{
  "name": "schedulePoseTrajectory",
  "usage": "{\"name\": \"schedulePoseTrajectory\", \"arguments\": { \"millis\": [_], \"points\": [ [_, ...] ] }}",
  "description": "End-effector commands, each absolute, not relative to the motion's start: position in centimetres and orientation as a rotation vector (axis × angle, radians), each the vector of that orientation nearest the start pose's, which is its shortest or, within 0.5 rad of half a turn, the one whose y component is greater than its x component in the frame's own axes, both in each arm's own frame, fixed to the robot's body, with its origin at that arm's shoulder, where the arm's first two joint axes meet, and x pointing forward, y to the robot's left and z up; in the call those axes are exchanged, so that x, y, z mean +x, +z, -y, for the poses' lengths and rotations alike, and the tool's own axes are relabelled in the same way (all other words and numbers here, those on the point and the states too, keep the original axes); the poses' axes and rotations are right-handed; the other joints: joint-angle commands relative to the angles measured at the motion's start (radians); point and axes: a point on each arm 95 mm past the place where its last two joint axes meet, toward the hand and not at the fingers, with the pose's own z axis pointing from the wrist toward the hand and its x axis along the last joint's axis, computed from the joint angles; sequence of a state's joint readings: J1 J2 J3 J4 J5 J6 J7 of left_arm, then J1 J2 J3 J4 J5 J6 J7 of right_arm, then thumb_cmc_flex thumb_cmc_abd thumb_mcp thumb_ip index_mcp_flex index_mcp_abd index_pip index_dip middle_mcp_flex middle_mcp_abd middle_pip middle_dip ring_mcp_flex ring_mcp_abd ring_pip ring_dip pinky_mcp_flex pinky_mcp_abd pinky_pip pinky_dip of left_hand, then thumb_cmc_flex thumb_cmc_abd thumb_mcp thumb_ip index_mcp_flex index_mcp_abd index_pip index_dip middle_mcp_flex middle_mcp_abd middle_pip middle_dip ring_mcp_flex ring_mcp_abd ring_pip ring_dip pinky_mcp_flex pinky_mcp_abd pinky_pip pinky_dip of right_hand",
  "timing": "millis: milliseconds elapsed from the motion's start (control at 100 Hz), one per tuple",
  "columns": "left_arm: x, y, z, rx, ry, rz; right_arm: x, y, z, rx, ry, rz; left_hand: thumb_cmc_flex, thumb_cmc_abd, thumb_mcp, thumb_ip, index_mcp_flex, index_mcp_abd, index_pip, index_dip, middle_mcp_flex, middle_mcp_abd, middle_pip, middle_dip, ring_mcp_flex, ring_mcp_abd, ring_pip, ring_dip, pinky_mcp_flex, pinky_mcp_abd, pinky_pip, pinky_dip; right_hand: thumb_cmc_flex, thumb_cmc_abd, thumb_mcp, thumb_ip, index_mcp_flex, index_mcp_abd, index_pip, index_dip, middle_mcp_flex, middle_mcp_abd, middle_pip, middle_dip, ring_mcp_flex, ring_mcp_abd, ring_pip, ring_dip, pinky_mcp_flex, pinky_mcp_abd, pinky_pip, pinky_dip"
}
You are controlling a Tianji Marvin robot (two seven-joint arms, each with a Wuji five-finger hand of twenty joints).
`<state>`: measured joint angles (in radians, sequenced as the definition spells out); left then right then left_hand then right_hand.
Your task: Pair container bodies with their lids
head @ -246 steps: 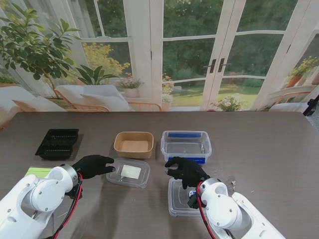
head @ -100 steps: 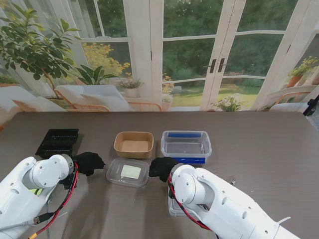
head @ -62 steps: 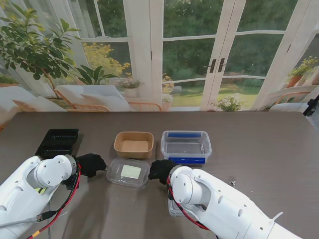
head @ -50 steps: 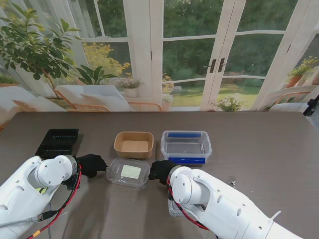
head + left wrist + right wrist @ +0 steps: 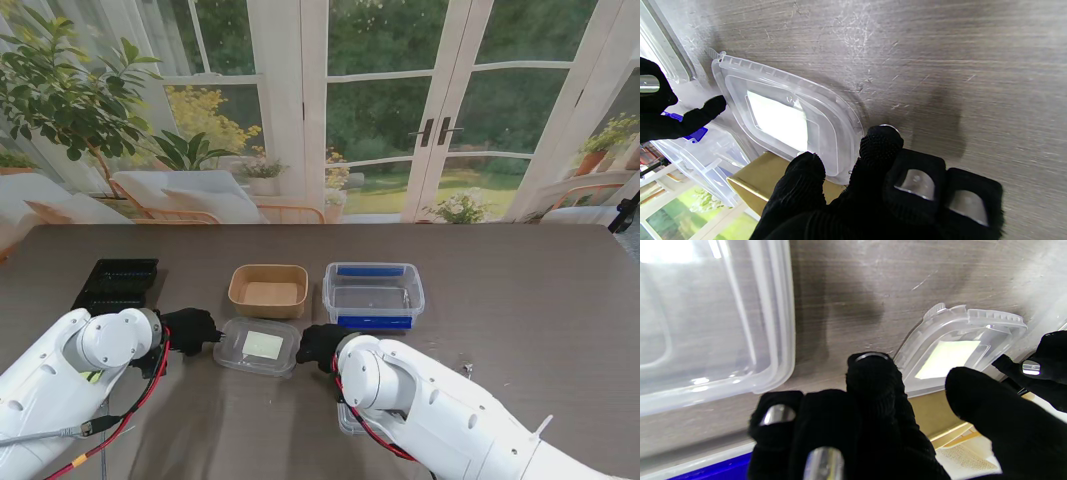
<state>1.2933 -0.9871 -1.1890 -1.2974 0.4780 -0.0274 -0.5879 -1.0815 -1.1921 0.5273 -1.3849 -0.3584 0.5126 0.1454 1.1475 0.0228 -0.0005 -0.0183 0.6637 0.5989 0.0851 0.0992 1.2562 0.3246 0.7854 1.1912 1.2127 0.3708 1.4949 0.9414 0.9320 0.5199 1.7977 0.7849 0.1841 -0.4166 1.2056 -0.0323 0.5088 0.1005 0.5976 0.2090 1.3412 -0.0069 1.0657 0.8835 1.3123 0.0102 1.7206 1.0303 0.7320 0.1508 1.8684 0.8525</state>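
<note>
A small clear lid [image 5: 258, 346] with a white label lies flat on the table, nearer to me than the brown paper container [image 5: 268, 290]. My left hand [image 5: 188, 328] is at its left edge, thumb and index fingertip [image 5: 881, 141] by the rim and the other fingers curled. My right hand [image 5: 315, 342] is at its right edge, with one fingertip [image 5: 711, 105] touching a corner. Neither hand holds it. A clear box with blue clips [image 5: 373, 293] stands to the right of the brown container. A larger clear lid [image 5: 706, 316] lies mostly hidden under my right arm [image 5: 420, 400].
A black ribbed tray [image 5: 115, 285] sits at the far left of the table. A pale green sheet [image 5: 90, 375] peeks out beneath my left arm. The small lid [image 5: 960, 346] and my left hand [image 5: 1040, 370] also show in the right wrist view.
My right arm swung left, taking its hand from over the larger lid to the small lid's right edge. My left hand drew back, then crept toward the left edge. The lid stayed put.
</note>
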Motion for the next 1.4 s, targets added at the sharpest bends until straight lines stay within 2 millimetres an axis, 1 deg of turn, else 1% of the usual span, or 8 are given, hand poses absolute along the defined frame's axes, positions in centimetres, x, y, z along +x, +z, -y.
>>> {"name": "schedulePoseTrajectory", "arguments": {
  "millis": [0, 430, 800, 1390],
  "points": [
    [44.7, -36.2, -7.5, -1.988, -1.225, -1.824, 42.0, -36.7, -16.4, -2.212, -1.535, 2.132, 0.013, 0.046, -0.005, 0.014, 0.001, -0.112, -0.019, -0.009, -0.003, 0.098, 0.007, 0.008, 0.015, 0.016, 0.035, 0.013, 0.008, -0.029, 0.106, 0.014, -0.043, 0.019, 0.012, 0.024, -0.030, -0.003, 0.011, -0.001, 0.106, 0.046, 0.033, -0.003, 0.005, -0.133, 0.083, 0.012, 0.485, -0.034, 0.226, 0.030],
    [43.9, -36.6, -6.4, -2.012, -1.238, -1.827, 41.7, -37.3, -17.2, -2.205, -1.521, 2.113, 0.014, 0.049, -0.005, 0.014, 0.000, -0.107, -0.017, -0.007, -0.003, 0.099, 0.009, 0.009, 0.013, 0.019, 0.033, 0.014, 0.004, -0.026, 0.100, 0.021, -0.041, 0.022, 0.010, 0.024, -0.031, -0.004, 0.010, -0.003, 0.106, 0.051, 0.027, -0.006, 0.005, -0.126, 0.082, 0.009, 0.483, -0.032, 0.226, 0.021],
    [43.3, -36.7, -5.7, -2.010, -1.263, -1.830, 41.6, -37.6, -17.5, -2.201, -1.533, 2.070, 0.014, 0.048, -0.006, 0.014, 0.006, -0.110, -0.011, -0.005, -0.002, 0.098, 0.011, 0.011, 0.013, 0.022, 0.034, 0.015, 0.003, -0.024, 0.096, 0.026, -0.039, 0.024, 0.007, 0.023, -0.034, -0.004, 0.012, -0.003, 0.106, 0.055, 0.022, -0.006, 0.005, -0.117, 0.082, 0.005, 0.481, -0.026, 0.226, 0.009],
    [41.6, -35.0, -5.7, -1.927, -1.337, -1.782, 40.5, -36.2, -17.2, -2.185, -1.656, 1.909, 0.015, 0.046, -0.006, 0.014, 0.007, -0.112, -0.009, -0.004, -0.005, 0.101, 0.006, 0.010, 0.007, 0.027, 0.028, 0.015, -0.009, -0.014, 0.084, 0.034, -0.033, 0.024, 0.011, 0.020, -0.025, -0.001, 0.015, -0.003, 0.106, 0.067, 0.016, -0.003, 0.004, -0.096, 0.084, -0.006, 0.474, 0.005, 0.226, -0.028]
  ]
}}
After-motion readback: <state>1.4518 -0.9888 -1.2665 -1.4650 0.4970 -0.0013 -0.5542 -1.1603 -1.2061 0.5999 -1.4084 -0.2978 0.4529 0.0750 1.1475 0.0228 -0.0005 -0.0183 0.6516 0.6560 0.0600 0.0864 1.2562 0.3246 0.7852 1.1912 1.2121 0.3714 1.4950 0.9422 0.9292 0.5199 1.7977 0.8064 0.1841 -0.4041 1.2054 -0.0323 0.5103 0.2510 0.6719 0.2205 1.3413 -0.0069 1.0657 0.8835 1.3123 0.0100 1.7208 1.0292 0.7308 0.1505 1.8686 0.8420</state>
